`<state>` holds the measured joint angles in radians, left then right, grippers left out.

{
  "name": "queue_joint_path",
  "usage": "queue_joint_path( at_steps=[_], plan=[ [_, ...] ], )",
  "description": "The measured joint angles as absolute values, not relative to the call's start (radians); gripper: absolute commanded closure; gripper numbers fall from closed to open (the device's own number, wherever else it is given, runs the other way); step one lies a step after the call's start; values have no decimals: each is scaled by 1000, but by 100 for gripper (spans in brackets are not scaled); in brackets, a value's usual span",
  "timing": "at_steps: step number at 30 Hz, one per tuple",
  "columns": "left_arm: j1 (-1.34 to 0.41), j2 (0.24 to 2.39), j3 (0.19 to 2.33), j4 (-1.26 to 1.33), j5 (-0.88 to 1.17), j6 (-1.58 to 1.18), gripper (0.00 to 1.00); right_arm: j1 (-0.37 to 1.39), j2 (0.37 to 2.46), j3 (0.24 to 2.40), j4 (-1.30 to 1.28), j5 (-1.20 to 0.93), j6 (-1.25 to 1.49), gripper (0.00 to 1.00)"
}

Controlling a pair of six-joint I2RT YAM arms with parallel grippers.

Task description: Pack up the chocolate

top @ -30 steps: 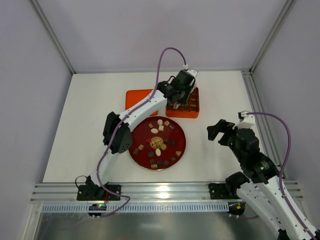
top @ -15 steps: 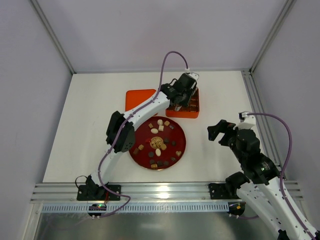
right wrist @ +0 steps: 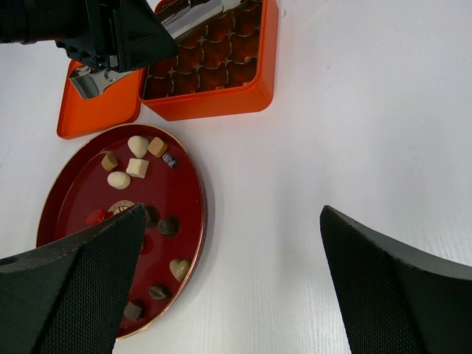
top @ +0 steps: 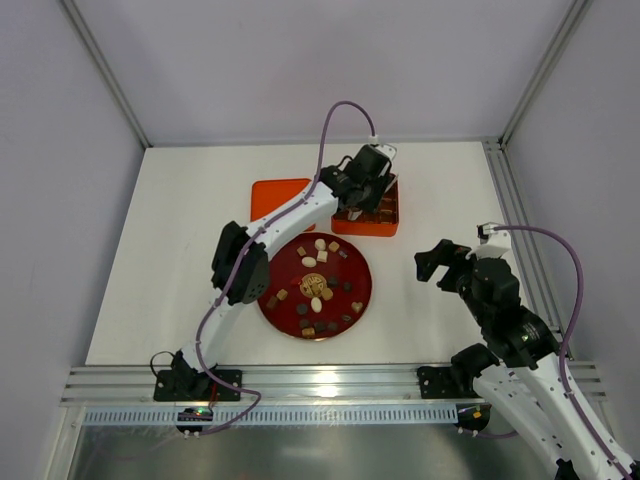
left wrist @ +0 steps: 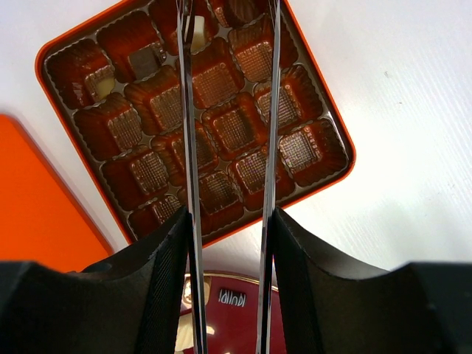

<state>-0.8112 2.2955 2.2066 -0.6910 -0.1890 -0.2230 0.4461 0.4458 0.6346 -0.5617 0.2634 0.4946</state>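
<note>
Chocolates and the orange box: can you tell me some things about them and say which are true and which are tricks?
1. Most chocolates lie on the red plate. True.
2. The orange box is full. False: it is mostly empty, with only a few pieces in it.
3. The left gripper hovers over the box. True.
4. The right gripper holds a chocolate. False: it is open and empty.
5. The orange lid covers the box. False: it lies flat on the table beside the box.
</note>
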Motion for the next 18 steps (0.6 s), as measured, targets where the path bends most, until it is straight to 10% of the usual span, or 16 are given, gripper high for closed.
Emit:
queue_joint_path(
  at_steps=[18],
  plan=[
    [-809,1916,1974,-702,-137,-310,56,446,536,634,-487,255,494,0]
  ],
)
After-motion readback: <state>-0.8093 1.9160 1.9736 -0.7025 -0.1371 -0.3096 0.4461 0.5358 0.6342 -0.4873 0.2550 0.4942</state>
